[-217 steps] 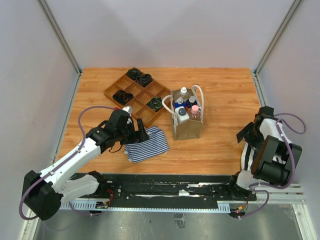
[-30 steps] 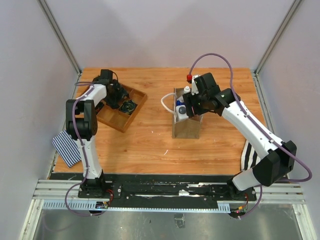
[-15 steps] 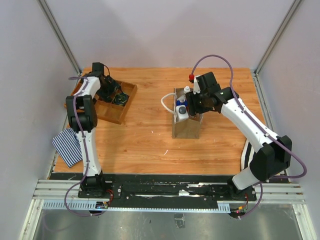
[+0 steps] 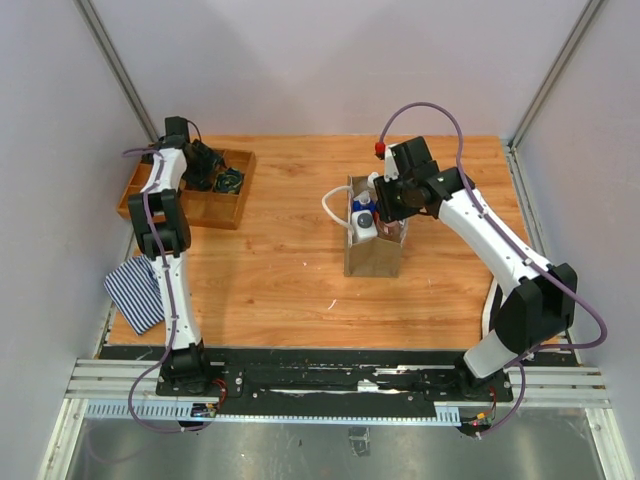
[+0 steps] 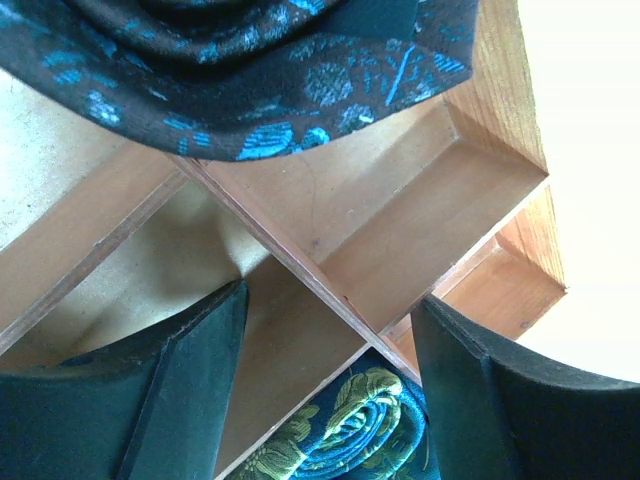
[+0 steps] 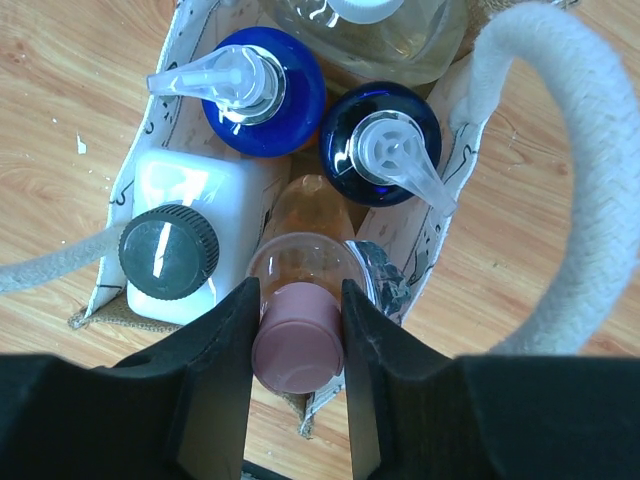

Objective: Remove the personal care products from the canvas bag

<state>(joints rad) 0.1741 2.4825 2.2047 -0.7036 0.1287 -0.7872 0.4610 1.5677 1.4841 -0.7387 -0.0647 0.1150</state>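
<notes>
The canvas bag [image 4: 375, 258] stands upright mid-table with the personal care products in it. In the right wrist view I see a white bottle with a black cap [image 6: 170, 250], two blue pump bottles [image 6: 262, 90] [image 6: 385, 130], a clear bottle [image 6: 370, 35] and a clear pink-capped bottle [image 6: 297, 338]. My right gripper [image 6: 297, 315] [image 4: 392, 205] reaches into the bag from above, both fingers pressed against the pink cap. My left gripper [image 4: 215, 175] [image 5: 330, 300] is far off at the back left, open, its fingers straddling a divider of the wooden tray [image 5: 300, 250].
The wooden tray [image 4: 190, 210] holds coiled dark items [image 5: 250, 80] [image 5: 350, 430]. A striped cloth [image 4: 135, 290] lies at the left table edge, another [image 4: 493, 305] by the right arm's base. The bag's white rope handles [image 6: 560, 200] loop beside my right fingers.
The right fingers have closed in onto the pink cap. The left gripper has moved left and back, and the wooden tray has slid with it toward the back-left corner.
</notes>
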